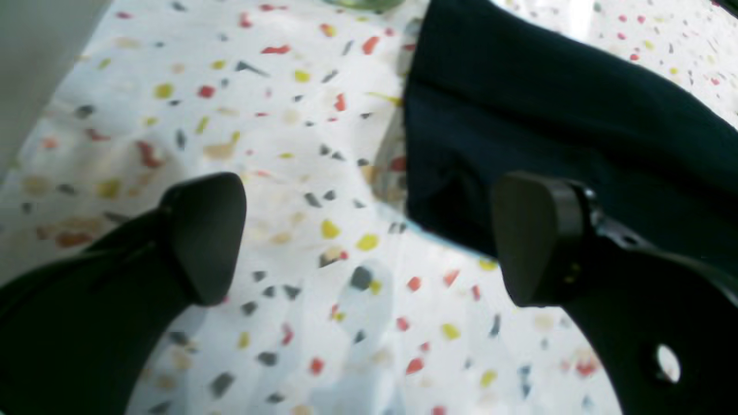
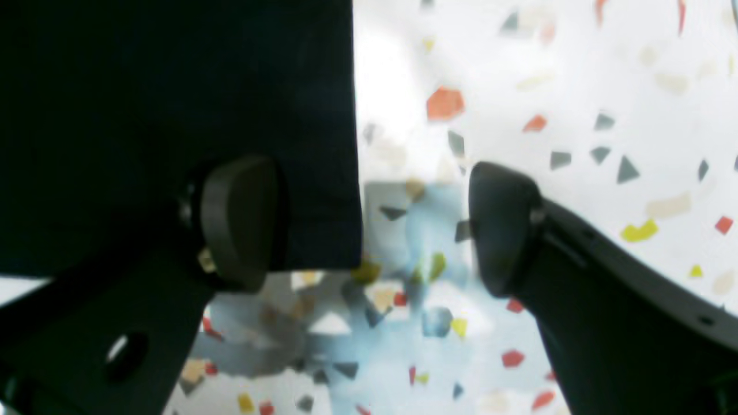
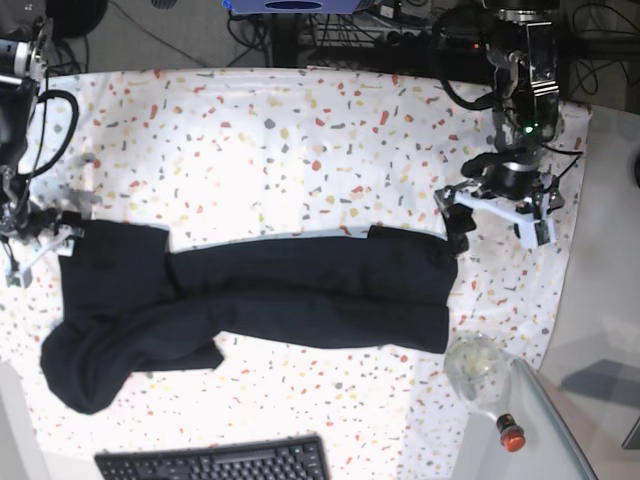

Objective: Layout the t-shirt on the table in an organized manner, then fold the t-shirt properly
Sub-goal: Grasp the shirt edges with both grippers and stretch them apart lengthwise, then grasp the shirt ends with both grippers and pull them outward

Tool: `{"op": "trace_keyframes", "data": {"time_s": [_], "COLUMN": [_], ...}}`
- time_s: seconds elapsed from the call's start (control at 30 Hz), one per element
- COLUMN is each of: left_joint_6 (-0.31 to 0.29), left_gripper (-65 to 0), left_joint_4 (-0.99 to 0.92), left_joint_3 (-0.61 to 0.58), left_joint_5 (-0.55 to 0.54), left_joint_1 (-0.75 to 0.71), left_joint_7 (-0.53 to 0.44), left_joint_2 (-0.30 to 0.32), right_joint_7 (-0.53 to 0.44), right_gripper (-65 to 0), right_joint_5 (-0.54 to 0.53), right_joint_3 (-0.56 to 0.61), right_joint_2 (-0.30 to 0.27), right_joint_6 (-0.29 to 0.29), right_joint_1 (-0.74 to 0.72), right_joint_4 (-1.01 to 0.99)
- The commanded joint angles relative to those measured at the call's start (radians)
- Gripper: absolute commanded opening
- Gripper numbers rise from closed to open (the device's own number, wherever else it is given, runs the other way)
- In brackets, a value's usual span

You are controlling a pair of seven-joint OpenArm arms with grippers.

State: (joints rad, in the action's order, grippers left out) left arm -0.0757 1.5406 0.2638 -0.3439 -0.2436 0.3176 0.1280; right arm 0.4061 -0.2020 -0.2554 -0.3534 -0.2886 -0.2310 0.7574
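Note:
The black t-shirt lies lengthwise across the speckled table, bunched and folded over at its left end. My left gripper is open at the shirt's upper right corner. In the left wrist view, the left gripper is raised over the cloth, and one finger overlaps the shirt's edge. My right gripper is open at the shirt's upper left corner. In the right wrist view, the right gripper straddles the shirt's corner, with one finger over the fabric. Neither gripper holds anything.
A black keyboard lies at the table's front edge. A round glass jar and a red-capped object stand at the front right, by a plain grey surface. Cables and equipment run behind the table.

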Motion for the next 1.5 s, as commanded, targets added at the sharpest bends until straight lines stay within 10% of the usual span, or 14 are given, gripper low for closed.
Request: {"op": "trace_keyframes", "data": {"time_s": [0.0,0.2,0.37,0.6,0.87,1.13,1.23,1.3,1.47], "left_joint_6": [-0.014,-0.029,-0.029,-0.029,-0.029,-0.029,-0.029,-0.028,-0.028], "left_gripper": [0.0,0.0,0.0,0.0,0.0,0.0,0.0,0.0,0.0], "left_joint_4": [0.021,0.007,0.005,0.005,0.004,-0.042,-0.071,-0.093,-0.173], "left_joint_3": [0.022,0.082,0.107,0.107,0.093,0.042,-0.010,-0.053,-0.093], "left_joint_5": [-0.007,-0.007,-0.007,-0.005,0.007,0.007,0.007,0.007,0.007], "left_joint_1": [-0.003,-0.040,-0.058,-0.058,-0.024,-0.021,-0.021,-0.003,0.077], "left_joint_7": [-0.024,-0.022,-0.022,-0.022,-0.021,-0.021,-0.022,-0.025,-0.028], "left_joint_2": [0.002,0.003,0.009,0.009,0.009,0.011,0.014,0.015,0.008], "right_joint_7": [-0.009,0.004,0.064,0.175,0.339,-0.151,-0.154,-0.129,-0.060], "right_gripper": [-17.6,-24.3,-65.0,-65.0,-65.0,-64.7,-24.8,-10.2,-21.0], "right_joint_5": [-0.006,-0.006,-0.007,-0.006,-0.004,-0.006,-0.006,-0.007,-0.009], "right_joint_3": [-0.002,0.000,-0.003,0.000,0.207,0.403,0.460,0.465,0.336], "right_joint_2": [0.003,0.047,0.055,0.080,0.057,0.144,0.149,0.135,0.050], "right_joint_6": [-0.004,-0.007,-0.008,-0.007,-0.007,-0.004,-0.004,-0.007,-0.002], "right_joint_1": [-0.001,0.031,0.078,0.080,-0.342,-0.798,-0.852,-0.819,-0.626], "right_joint_4": [0.012,0.023,0.132,0.422,0.376,-0.341,-0.422,-0.368,-0.160]}}
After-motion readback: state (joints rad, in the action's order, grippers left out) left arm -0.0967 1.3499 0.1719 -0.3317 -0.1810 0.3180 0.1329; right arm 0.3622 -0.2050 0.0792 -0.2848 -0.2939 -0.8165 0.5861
